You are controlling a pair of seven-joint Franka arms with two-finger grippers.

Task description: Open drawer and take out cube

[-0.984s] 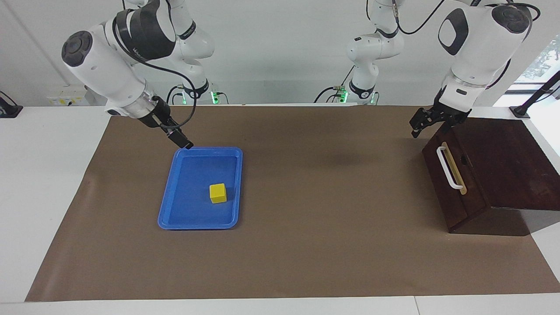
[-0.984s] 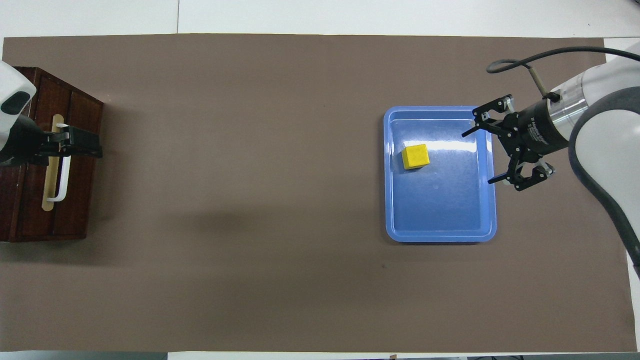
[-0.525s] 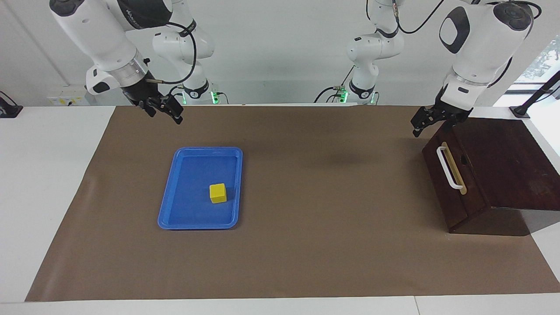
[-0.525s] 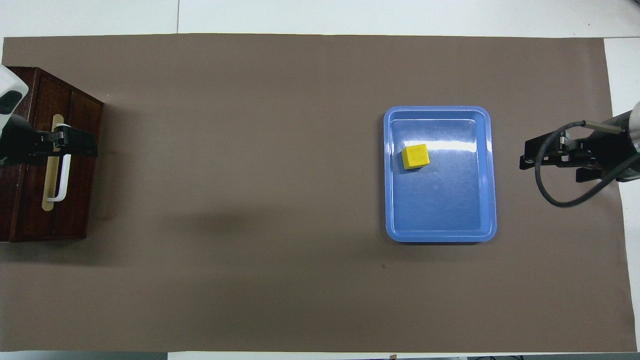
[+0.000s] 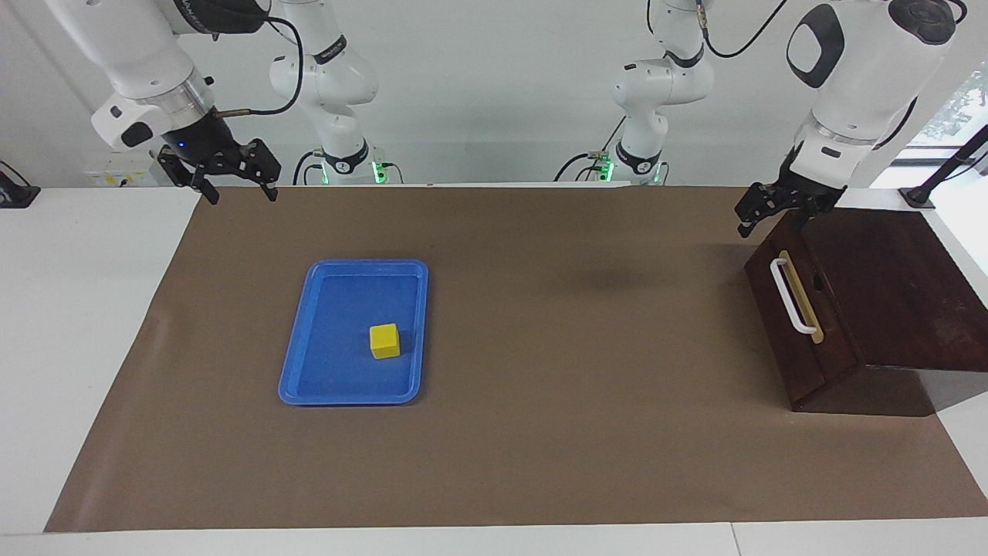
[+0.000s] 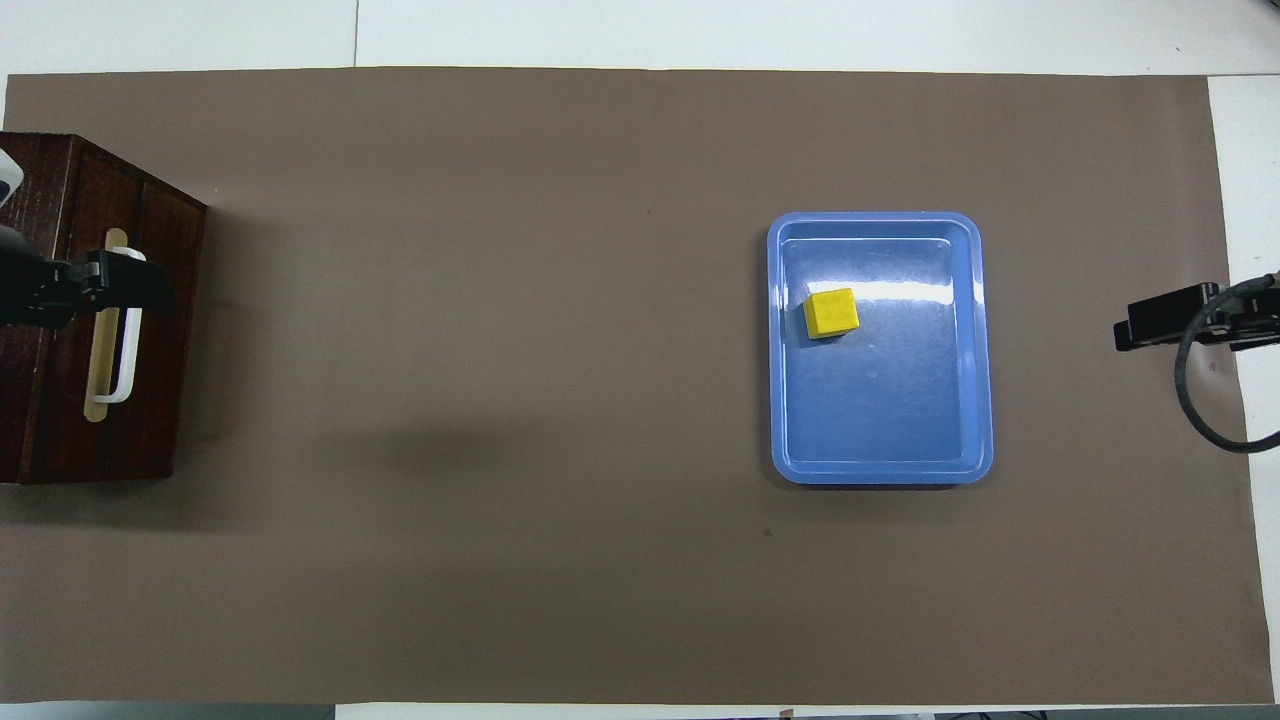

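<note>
The cube point(image 5: 384, 340) sits inside the blue tray point(image 5: 302, 355) at centre-left of the facing view, resting on the tray floor toward its edge that faces the drawer. The drawer point(image 5: 795, 313) is pushed in flush at the right of that view, its white handle point(image 5: 791, 296) untouched. The right gripper point(image 5: 228, 176) hangs at upper left over the brown mat's point(image 5: 587, 432) corner, fingers spread apart and empty. The left gripper point(image 5: 768, 208) hovers just over the cabinet's upper corner, holding nothing, fingers wide open.
</note>
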